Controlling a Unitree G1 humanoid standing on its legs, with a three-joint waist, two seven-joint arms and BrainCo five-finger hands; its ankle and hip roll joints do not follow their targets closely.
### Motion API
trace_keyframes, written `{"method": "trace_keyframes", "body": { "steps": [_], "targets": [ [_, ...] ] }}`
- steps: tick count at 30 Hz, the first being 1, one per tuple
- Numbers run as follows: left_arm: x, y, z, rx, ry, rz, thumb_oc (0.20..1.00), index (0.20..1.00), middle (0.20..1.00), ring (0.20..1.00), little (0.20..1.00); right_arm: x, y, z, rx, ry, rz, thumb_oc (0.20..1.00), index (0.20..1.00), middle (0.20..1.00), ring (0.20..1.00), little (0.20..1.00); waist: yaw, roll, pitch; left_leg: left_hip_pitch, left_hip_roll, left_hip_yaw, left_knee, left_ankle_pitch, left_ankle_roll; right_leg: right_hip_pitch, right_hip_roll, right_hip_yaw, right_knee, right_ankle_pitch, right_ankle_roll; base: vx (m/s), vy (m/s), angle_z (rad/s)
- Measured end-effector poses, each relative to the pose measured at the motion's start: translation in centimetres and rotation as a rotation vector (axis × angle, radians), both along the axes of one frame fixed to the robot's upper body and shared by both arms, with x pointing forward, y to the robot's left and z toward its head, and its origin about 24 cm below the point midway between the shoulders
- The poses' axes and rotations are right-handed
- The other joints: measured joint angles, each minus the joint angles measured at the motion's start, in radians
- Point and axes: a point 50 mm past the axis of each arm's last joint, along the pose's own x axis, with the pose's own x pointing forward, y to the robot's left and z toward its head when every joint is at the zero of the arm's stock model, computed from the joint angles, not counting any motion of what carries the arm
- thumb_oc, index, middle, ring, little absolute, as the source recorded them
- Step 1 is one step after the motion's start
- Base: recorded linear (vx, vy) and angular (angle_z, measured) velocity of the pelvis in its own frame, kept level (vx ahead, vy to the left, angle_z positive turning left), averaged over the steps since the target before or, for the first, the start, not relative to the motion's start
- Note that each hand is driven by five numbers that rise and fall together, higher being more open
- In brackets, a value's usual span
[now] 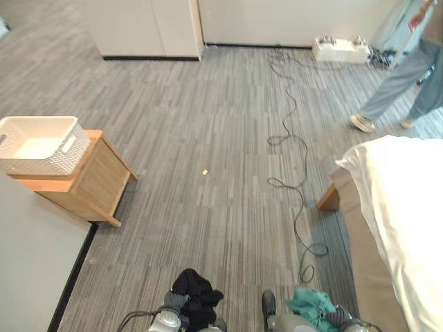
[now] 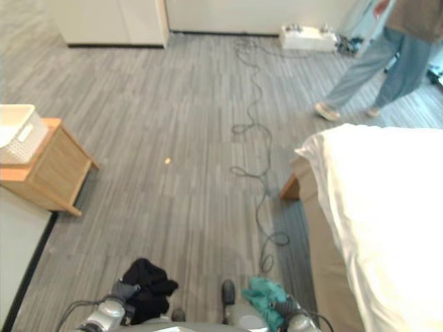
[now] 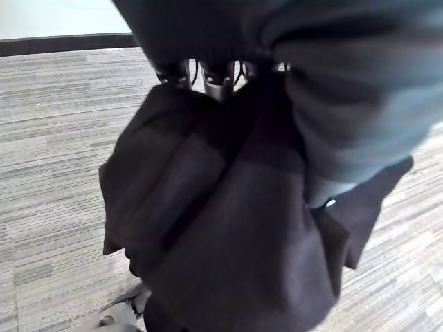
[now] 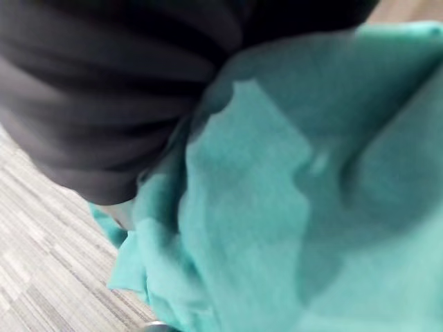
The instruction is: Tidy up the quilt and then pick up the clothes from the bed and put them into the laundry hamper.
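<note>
Black garment [image 1: 196, 296] hangs from left hand [image 1: 174, 302].

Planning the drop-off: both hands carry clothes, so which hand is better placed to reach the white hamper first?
Probably the left hand. It holds the black garment on the hamper's side, the robot's left. The right hand, with the teal garment, is nearer the bed.

Matt black cloth garment [image 3: 228, 228], soft teal cloth garment [image 4: 291, 207], white perforated plastic hamper [image 1: 40, 145], pale wood stand [image 1: 93, 183], smooth white quilt [image 1: 408, 207]
</note>
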Motion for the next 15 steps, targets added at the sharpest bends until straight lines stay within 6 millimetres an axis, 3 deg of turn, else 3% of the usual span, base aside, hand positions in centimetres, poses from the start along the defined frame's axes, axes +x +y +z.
{"method": "trace_keyframes", "body": {
  "steps": [1, 2, 3, 4, 5, 6, 7, 8, 9, 10, 11, 12, 13, 14, 15],
  "targets": [
    [0.7, 0.2, 0.2, 0.012, -0.008, -0.012, 0.200, 0.200, 0.200, 0.200, 0.200, -0.1, 0.4, -0.2, 0.010, 0.009, -0.007, 0.200, 0.200, 0.200, 0.200, 0.200, 0.012, -0.035, -0.002, -0.120, -0.002, 0.007, 0.228, -0.026, -0.028, -0.005, -0.029, 0.000, -0.001, -0.021, -0.024, 0.07, -0.154, 0.06],
    [0.5, 0.0, 0.1, 0.010, 0.002, -0.017, 0.200, 0.200, 0.200, 0.200, 0.200, 0.1, 0.3, -0.1, 0.009, 0.004, -0.008, 0.200, 0.200, 0.200, 0.200, 0.200, 0.038, -0.030, 0.001, -0.189, 0.003, 0.009, 0.357, -0.015, -0.042, -0.002, -0.019, -0.018, 0.016, -0.024, -0.026, 0.18, -0.166, -0.03],
    [0.8, -0.1, 0.2, 0.013, 0.001, -0.034, 0.200, 0.200, 0.200, 0.200, 0.200, 0.5, -0.3, 0.1, -0.007, -0.008, -0.014, 0.200, 0.200, 0.200, 0.200, 0.200, 0.048, -0.015, 0.006, -0.301, 0.033, -0.025, 0.575, -0.008, -0.056, -0.017, -0.011, -0.049, 0.056, -0.070, -0.047, 0.15, -0.058, -0.10],
    [0.7, -0.3, 0.1, 0.017, 0.004, -0.038, 0.200, 0.200, 0.200, 0.200, 0.200, 0.8, -0.4, 0.2, -0.014, -0.011, -0.011, 0.200, 0.200, 0.200, 0.200, 0.200, 0.052, -0.020, 0.008, -0.350, 0.041, -0.029, 0.660, 0.014, -0.072, 0.000, -0.006, -0.040, 0.017, -0.075, -0.040, 0.34, 0.040, -0.33],
    [0.8, -0.4, 0.1, 0.017, 0.002, -0.035, 0.200, 0.200, 0.200, 0.200, 0.200, 1.1, -0.8, 0.3, -0.035, -0.004, 0.004, 0.200, 0.200, 0.200, 0.200, 0.200, 0.066, 0.002, 0.003, -0.359, 0.038, -0.019, 0.573, 0.051, -0.029, -0.004, -0.003, -0.011, -0.005, -0.122, 0.011, 0.23, 0.055, -0.50],
    [0.7, -1.1, 0.0, 0.002, 0.006, -0.046, 0.200, 0.200, 0.200, 0.200, 0.200, 2.0, -1.5, 0.8, -0.050, -0.030, 0.008, 0.200, 0.200, 0.200, 0.200, 0.200, 0.072, 0.058, 0.011, -0.373, 0.101, -0.006, 0.484, 0.037, -0.065, -0.061, 0.050, -0.055, 0.149, -0.165, -0.029, 0.52, 0.176, -0.37],
    [1.4, -0.7, 0.3, 0.010, -0.018, -0.042, 0.200, 0.200, 0.200, 0.200, 0.200, 2.1, -1.4, 0.9, -0.048, -0.036, 0.015, 0.200, 0.200, 0.200, 0.200, 0.200, 0.067, 0.042, 0.013, -0.372, 0.093, 0.020, 0.385, 0.025, -0.072, -0.061, 0.009, -0.076, 0.187, -0.184, -0.064, 0.44, 0.189, 0.07],
    [2.0, -1.1, 0.4, 0.000, -0.030, -0.050, 0.200, 0.200, 0.200, 0.200, 0.200, 2.0, -1.7, 0.9, -0.055, -0.029, 0.006, 0.200, 0.200, 0.200, 0.200, 0.200, 0.066, 0.056, 0.034, -0.377, 0.091, 0.048, 0.294, 0.045, -0.059, -0.044, 0.009, -0.110, 0.174, -0.154, -0.088, 0.45, 0.190, 0.31],
    [2.2, -1.1, 0.5, -0.002, -0.038, -0.053, 0.200, 0.200, 0.200, 0.200, 0.200, 1.4, -1.7, 0.7, -0.058, -0.011, 0.015, 0.200, 0.200, 0.200, 0.200, 0.200, 0.072, 0.037, 0.032, -0.368, 0.062, 0.092, 0.138, 0.055, -0.057, -0.051, -0.014, -0.103, 0.163, -0.156, -0.086, 0.40, 0.137, 0.20],
    [2.5, -1.2, 0.6, -0.005, -0.044, -0.055, 0.200, 0.200, 0.200, 0.200, 0.200, 1.0, -1.8, 0.6, -0.059, 0.002, 0.017, 0.200, 0.200, 0.200, 0.200, 0.200, 0.073, 0.029, 0.033, -0.363, 0.042, 0.102, 0.067, 0.068, -0.063, -0.053, -0.027, -0.103, 0.151, -0.155, -0.086, 0.57, 0.125, 0.09],
    [2.5, -1.3, 0.6, -0.005, -0.044, -0.055, 0.200, 0.200, 0.200, 0.200, 0.200, 0.8, -1.9, 0.5, -0.060, 0.011, 0.015, 0.200, 0.200, 0.200, 0.200, 0.200, 0.077, 0.025, 0.036, -0.368, 0.034, 0.109, 0.044, 0.088, -0.052, -0.046, -0.029, -0.101, 0.133, -0.155, -0.086, 0.76, 0.146, 0.10],
    [1.8, -1.1, 0.3, -0.002, -0.019, -0.056, 0.200, 0.200, 0.200, 0.200, 0.200, 0.0, -1.9, 0.2, -0.064, 0.044, 0.017, 0.200, 0.200, 0.200, 0.200, 0.200, 0.078, 0.025, 0.036, -0.361, 0.032, 0.124, -0.027, 0.098, -0.070, 0.004, -0.019, -0.096, 0.062, -0.163, -0.070, 0.74, 0.117, 0.01],
    [1.8, -1.0, 0.3, -0.003, -0.010, -0.048, 0.200, 0.200, 0.200, 0.200, 0.200, -0.4, -1.8, 0.0, -0.071, 0.070, 0.033, 0.200, 0.200, 0.200, 0.200, 0.200, 0.082, 0.022, 0.030, -0.350, 0.027, 0.138, -0.042, 0.080, -0.066, 0.009, -0.018, -0.089, 0.040, -0.167, -0.063, 0.59, 0.096, -0.19],
    [1.3, -0.6, 0.1, 0.006, 0.007, -0.038, 0.200, 0.200, 0.200, 0.200, 0.200, -0.6, -1.9, -0.1, -0.073, 0.081, 0.039, 0.200, 0.200, 0.200, 0.200, 0.200, 0.100, 0.017, 0.025, -0.349, 0.020, 0.139, -0.016, 0.076, -0.048, 0.020, -0.019, -0.071, 0.027, -0.167, -0.062, 0.56, 0.130, -0.33],
    [0.9, -0.5, 0.0, 0.009, 0.028, -0.038, 0.200, 0.200, 0.200, 0.200, 0.200, -0.9, -2.0, -0.1, -0.074, 0.090, 0.035, 0.200, 0.200, 0.200, 0.200, 0.200, 0.102, 0.004, 0.025, -0.352, 0.009, 0.146, 0.042, 0.054, -0.003, 0.035, -0.028, -0.077, 0.026, -0.165, -0.040, 0.45, 0.147, -0.30]
  ]
}}
